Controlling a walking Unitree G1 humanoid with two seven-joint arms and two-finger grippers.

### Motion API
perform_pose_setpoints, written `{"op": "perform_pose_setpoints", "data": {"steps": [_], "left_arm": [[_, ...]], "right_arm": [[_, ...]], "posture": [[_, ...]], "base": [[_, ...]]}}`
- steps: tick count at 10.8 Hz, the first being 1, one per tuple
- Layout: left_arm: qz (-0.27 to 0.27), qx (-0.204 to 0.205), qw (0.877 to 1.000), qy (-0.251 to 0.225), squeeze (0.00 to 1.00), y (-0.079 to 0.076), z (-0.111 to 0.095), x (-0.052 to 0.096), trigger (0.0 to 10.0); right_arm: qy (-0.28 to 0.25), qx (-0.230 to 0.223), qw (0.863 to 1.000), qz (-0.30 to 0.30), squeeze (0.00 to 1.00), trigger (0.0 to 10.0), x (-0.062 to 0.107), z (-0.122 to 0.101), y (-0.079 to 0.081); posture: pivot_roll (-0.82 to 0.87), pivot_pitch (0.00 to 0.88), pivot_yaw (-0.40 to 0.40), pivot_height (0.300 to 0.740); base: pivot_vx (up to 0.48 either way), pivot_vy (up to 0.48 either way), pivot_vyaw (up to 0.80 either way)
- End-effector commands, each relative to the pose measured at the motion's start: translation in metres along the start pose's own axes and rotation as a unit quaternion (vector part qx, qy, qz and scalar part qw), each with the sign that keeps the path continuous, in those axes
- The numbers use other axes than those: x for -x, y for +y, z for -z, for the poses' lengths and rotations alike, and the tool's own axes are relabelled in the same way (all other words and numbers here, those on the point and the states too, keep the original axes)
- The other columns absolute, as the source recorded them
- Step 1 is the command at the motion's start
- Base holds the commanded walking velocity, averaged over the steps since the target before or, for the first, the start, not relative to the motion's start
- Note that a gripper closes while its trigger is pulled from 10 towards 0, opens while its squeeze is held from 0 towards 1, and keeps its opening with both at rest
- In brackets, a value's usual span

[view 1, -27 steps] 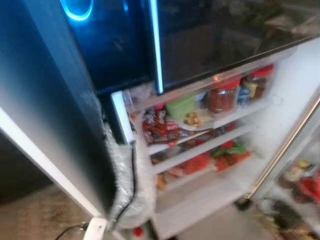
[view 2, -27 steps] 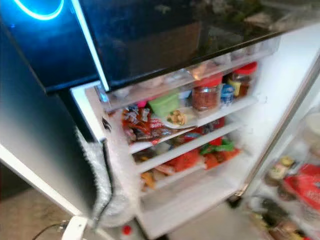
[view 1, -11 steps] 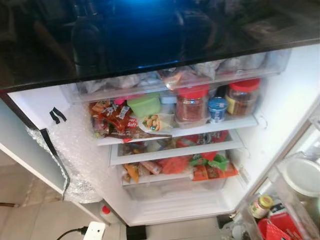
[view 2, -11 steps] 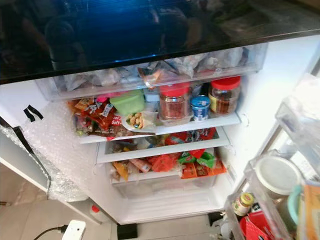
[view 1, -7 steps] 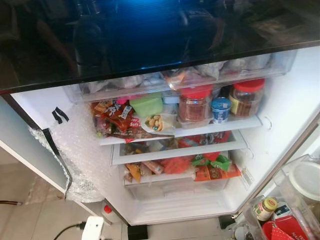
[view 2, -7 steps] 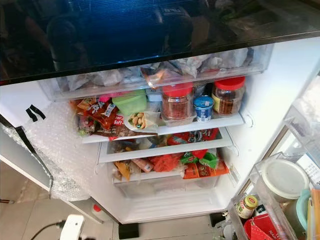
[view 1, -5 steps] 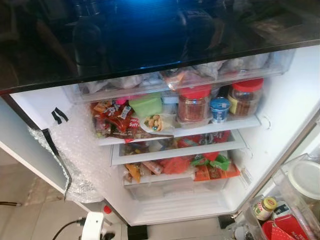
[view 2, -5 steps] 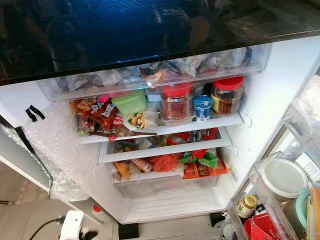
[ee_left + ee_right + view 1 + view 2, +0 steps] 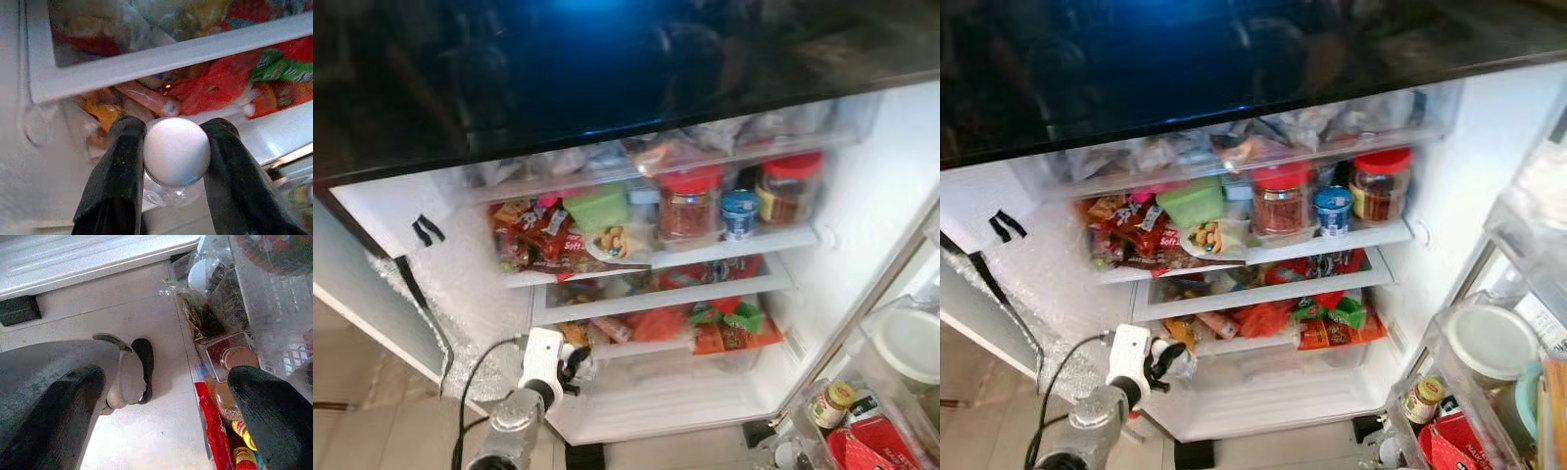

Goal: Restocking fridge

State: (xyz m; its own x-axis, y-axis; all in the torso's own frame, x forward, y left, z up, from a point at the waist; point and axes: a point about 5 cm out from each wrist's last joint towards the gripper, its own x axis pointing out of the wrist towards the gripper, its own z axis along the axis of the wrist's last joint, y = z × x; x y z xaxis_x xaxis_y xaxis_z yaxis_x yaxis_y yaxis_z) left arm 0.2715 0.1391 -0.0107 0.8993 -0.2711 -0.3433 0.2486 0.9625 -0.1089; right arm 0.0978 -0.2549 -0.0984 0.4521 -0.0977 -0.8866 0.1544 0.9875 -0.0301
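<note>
Left arm is raised from lower left toward the open fridge (image 9: 862, 196), left gripper (image 9: 570, 365) level w/ the bottom drawer, fingers (image 9: 122, 181) clamped on a small clear bottle (image 9: 176, 152) w/ a white cap, one finger each side just under the cap. Bottle sits in front of the drawer's left end, near the snack packets (image 9: 705, 328). Right gripper (image 9: 161, 401) hangs low over the floor (image 9: 146, 440) beside the door bins, fingers wide apart, nothing between them. Fridge contents: top shelf has two red-lidded jars (image 9: 687, 204), a small blue-topped tub (image 9: 739, 213), a green box (image 9: 598, 208) & red wrappers (image 9: 543, 235); lower shelves hold orange, red & green packets. Door bin (image 9: 1489, 343) at right holds a white-lidded container & a small jar (image 9: 1417, 399).
</note>
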Motion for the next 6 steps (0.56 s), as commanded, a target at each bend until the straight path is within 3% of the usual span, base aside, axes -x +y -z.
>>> {"op": "perform_pose_setpoints", "data": {"steps": [1, 6], "left_arm": [[0.001, 0.015, 1.0, -0.009, 0.0, 0.002, -0.004, -0.001, 10.0], [-0.012, 0.011, 0.998, -0.056, 0.0, 0.008, -0.008, 0.007, 10.0]], "right_arm": [[-0.009, 0.004, 1.0, 0.0, 0.0, 10.0, -0.001, -0.009, -0.002], [-0.033, 0.009, 0.999, 0.014, 0.0, 10.0, -0.001, -0.022, -0.011]], "posture": [[-0.16, 0.017, 0.084, 0.74], [-0.17, 0.057, 0.076, 0.74]], "base": [[0.0, 0.0, 0.0], [0.0, 0.0, 0.0]]}}
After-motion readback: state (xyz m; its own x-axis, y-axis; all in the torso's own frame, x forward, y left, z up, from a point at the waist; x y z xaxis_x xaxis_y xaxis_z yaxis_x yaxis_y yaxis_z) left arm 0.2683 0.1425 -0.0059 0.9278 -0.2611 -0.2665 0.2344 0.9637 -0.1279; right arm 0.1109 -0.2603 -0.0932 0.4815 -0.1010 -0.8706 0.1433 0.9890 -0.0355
